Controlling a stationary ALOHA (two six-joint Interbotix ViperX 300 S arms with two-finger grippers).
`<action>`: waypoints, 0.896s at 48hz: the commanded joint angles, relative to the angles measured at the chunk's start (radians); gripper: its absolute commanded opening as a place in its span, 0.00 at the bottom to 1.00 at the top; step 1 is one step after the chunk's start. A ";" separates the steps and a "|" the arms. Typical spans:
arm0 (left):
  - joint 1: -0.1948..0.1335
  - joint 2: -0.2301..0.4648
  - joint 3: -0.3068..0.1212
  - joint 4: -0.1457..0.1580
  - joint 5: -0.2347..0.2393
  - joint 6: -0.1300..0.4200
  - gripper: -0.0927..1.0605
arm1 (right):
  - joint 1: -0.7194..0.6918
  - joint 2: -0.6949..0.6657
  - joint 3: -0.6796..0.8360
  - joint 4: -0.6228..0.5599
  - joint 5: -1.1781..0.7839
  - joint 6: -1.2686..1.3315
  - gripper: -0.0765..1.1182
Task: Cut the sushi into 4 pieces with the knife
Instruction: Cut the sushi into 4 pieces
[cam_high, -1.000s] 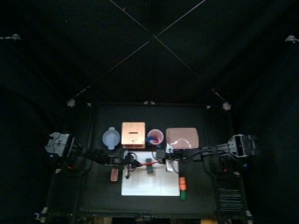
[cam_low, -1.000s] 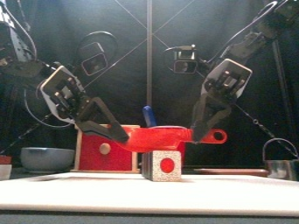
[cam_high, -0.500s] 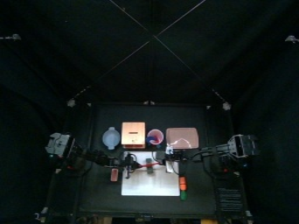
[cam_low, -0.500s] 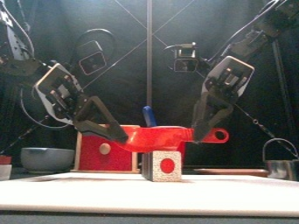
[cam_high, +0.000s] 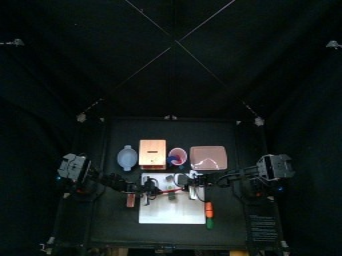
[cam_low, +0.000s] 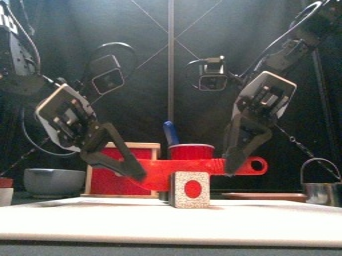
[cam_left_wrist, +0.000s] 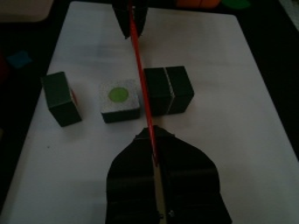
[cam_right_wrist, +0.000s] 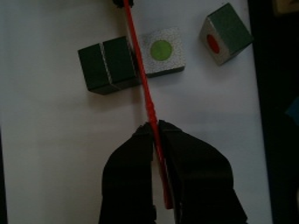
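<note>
- Black curtains close round the counter (cam_high: 114, 226), where one white cutting board (cam_left_wrist: 233, 105) carries the work.
- Two end effectors, left (cam_low: 131, 172) and right (cam_low: 230, 168), are each clenched on one end of the single red knife (cam_low: 154, 181).
- That knife has dropped from above the blocks to block height, and its blade now lies in the gap between the joined pair (cam_left_wrist: 167, 89) and the green-centred block (cam_left_wrist: 117, 102).
- Four blocks are counted near the board's middle, in three lots: the pair, the green-centred one, and a red-centred block (cam_low: 191, 188) farthest from the counter's front edge.
- Two separations look made, so the pair probably needs the last cut.
</note>
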 joint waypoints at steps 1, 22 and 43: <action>-0.029 0.037 -0.018 -0.009 0.006 0.005 0.26 | -0.006 0.015 -0.002 0.011 -0.023 0.006 0.13; -0.006 0.035 -0.031 -0.015 0.063 0.012 0.26 | -0.015 0.025 -0.021 -0.014 -0.025 0.006 0.13; 0.008 -0.158 -0.021 0.038 0.071 0.015 0.26 | -0.006 -0.100 -0.049 -0.021 0.012 0.006 0.13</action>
